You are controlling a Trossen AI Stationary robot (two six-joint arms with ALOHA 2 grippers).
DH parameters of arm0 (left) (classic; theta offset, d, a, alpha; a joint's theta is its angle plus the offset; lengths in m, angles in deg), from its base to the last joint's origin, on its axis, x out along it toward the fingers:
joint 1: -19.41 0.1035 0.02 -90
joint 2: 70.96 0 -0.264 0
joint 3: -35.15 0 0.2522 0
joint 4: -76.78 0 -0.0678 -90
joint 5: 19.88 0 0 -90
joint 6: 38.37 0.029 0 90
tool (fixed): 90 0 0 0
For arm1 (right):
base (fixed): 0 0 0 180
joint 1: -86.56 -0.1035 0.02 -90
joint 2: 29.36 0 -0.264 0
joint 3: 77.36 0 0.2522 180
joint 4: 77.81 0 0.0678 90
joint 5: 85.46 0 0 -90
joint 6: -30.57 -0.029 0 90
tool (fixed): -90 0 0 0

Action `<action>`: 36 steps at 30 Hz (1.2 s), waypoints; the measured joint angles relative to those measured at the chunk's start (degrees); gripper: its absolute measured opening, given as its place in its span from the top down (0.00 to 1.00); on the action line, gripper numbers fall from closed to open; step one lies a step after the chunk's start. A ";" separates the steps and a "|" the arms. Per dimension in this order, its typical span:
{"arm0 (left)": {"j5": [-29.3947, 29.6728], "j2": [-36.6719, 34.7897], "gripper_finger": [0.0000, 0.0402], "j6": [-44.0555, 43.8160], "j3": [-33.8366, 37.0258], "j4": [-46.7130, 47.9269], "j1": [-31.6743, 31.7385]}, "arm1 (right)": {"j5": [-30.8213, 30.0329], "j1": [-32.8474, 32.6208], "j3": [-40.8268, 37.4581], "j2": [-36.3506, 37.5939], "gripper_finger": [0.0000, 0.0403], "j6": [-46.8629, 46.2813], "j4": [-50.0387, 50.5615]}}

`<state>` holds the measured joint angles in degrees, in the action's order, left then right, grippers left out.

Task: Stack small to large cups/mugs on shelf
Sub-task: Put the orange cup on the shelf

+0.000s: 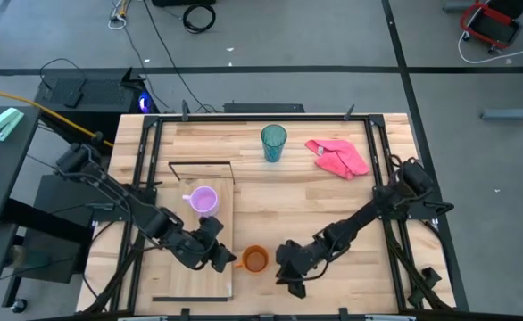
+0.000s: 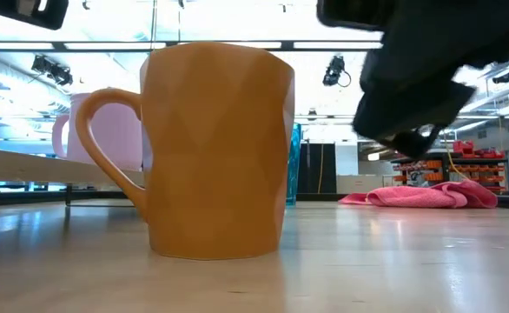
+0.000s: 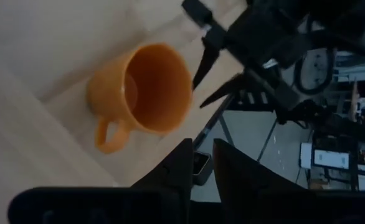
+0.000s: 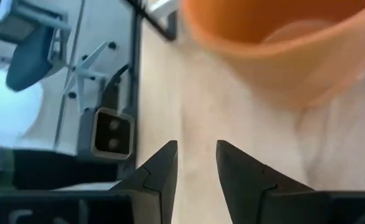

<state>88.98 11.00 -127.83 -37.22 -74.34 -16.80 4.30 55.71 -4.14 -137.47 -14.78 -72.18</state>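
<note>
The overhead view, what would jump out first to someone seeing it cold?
Likely the orange mug at the table's near edge, empty and upright, flanked by the left gripper and right gripper, neither holding it. Next, the lilac mug standing alone on the shelf, with the teal tumbler and pink cloth at the far side.

A handled mug [image 1: 255,259] stands on the worktop [image 1: 333,209] just beside the shelf [image 1: 210,267] — a pincer on each side. A smaller mug [image 1: 203,200] sits on the shelf; tumbler [image 1: 273,143] and cloth [image 1: 338,157] lie behind.
</note>
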 joint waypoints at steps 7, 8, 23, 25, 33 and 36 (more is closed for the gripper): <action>-1.09 3.23 0.87 -3.01 0.00 0.46 2.19 | -1.21 2.93 0.00 0.00 0.71 0.88 -1.13; -1.28 3.62 0.87 -3.23 0.00 0.14 2.53 | -1.21 3.21 0.00 0.00 0.71 1.31 -1.17; -7.81 6.94 0.92 -6.01 0.00 -1.05 4.32 | -1.43 4.90 0.00 -0.04 0.71 3.18 -2.44; -7.81 6.94 0.93 -6.01 0.00 -0.45 4.70 | -1.43 4.90 0.00 -0.04 0.71 3.57 -2.71; -8.44 6.97 0.94 -6.36 -0.02 3.38 6.56 | -1.43 4.94 0.00 -0.07 0.71 3.57 -2.96; -8.62 6.97 0.93 -6.38 -0.02 3.56 6.93 | -1.43 4.92 0.00 -0.07 0.71 3.57 -2.96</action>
<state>80.36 17.97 -134.21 -37.25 -70.78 -9.87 2.87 60.63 -4.14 -137.54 -11.21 -75.15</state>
